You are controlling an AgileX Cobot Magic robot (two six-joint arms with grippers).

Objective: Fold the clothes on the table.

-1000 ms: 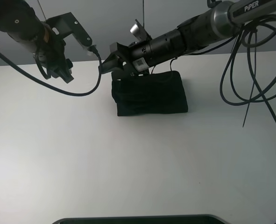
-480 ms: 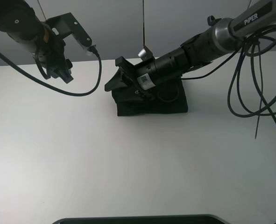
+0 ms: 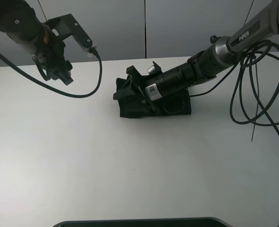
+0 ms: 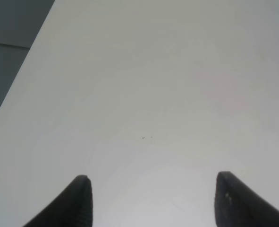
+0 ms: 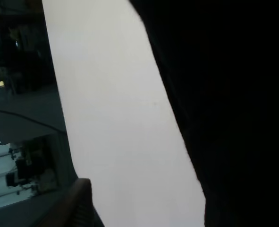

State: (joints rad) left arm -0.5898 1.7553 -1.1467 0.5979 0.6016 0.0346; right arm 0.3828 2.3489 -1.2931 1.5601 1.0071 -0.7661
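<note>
surface: white table [image 3: 106,161] with rounded corners, grey wall panels behind, mostly bare top
clothes: black shirt [image 3: 130,109] folded into a compact bundle, sits toward the far middle of the table, slightly right of centre; print and label not visible
right arm: reaches in from the far right, lying low across the bundle, its black wrist covers most of the cloth
right gripper [image 3: 126,89]: down at the bundle's left end, touching or pressed onto the cloth; cannot tell how the jaws stand, tips hidden in black fabric
right wrist view: black cloth [image 5: 233,104] fills one side, white table [image 5: 115,118] the other, one finger [image 5: 80,203] shows at the edge, nothing resolves between the fingers
left arm: raised over the far left of the table, well apart from the shirt, looped black cable [image 3: 89,90] hanging under it
left gripper [image 4: 153,198]: fingers spread wide, nothing between them, only bare table [image 4: 144,94] below
left fingertips [image 4: 80,194]: dark, clear of the surface
</note>
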